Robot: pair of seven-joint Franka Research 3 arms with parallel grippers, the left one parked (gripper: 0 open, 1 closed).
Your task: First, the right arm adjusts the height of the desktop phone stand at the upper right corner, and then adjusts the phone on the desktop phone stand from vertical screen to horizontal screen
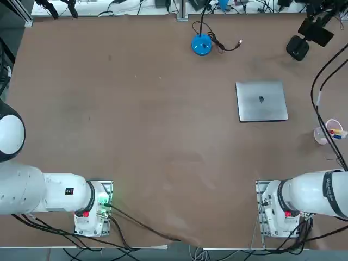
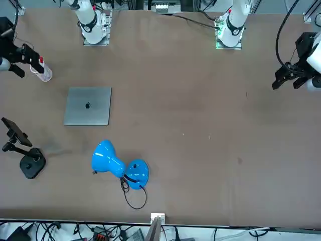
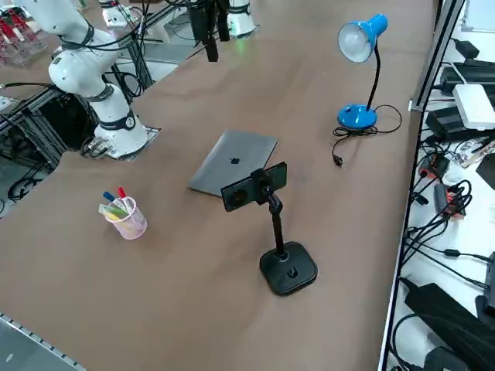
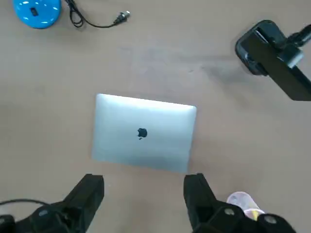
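A black desktop phone stand [image 3: 288,267] sits on a rounded-square base on the brown table [image 3: 232,93], a thin pole rising to a clamp head. The phone [image 3: 254,186], a thin black slab, is clamped there, tilted and lying with its long side roughly level. From the right gripper [image 4: 143,191], the stand is ahead and off to one side, well apart. The gripper hangs high above the table with its two black fingers [image 4: 87,191] spread wide, holding and touching nothing. Directly below and just ahead of them lies a closed silver laptop [image 4: 143,133]. A clear cup of pens [image 3: 124,212] stands near the gripper's side, and a blue lamp [image 3: 360,46] stands farther off.
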